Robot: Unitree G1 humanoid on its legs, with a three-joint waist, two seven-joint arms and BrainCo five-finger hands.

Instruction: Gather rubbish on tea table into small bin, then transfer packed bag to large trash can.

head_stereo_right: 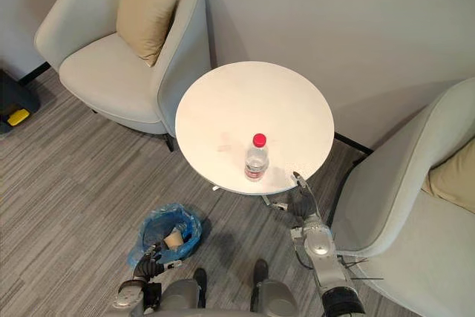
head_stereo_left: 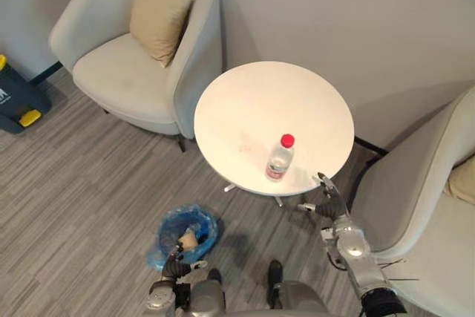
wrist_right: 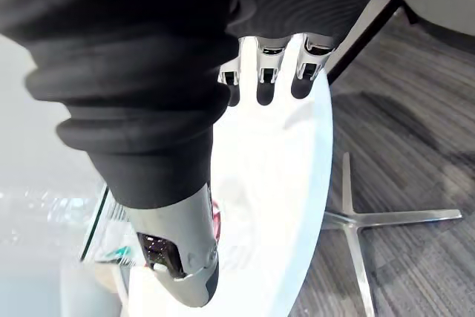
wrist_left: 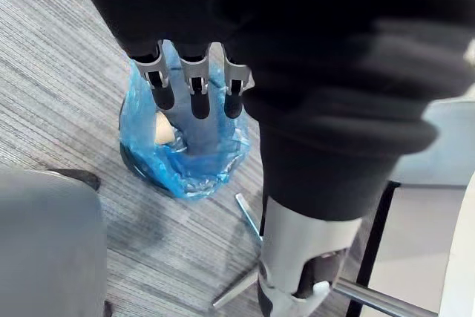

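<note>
Small bin [head_stereo_left: 168, 232], blue-lined, holds a crumpled beige scrap [head_stereo_left: 189, 240]; bottle [head_stereo_left: 280, 159] stands on table [head_stereo_left: 252, 102].

Bright even light, soft shadows, perhaps overhead

Left hand [head_stereo_left: 177, 259] low, right hand [head_stereo_left: 332, 204] higher; fingers straight.

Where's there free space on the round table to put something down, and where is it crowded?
The tea table is bare across its far half and toward the left armchair. Crowded only at the near edge: the water bottle stands there, the right robot hand open just off the rim. The left robot hand is over the small bin.
</note>
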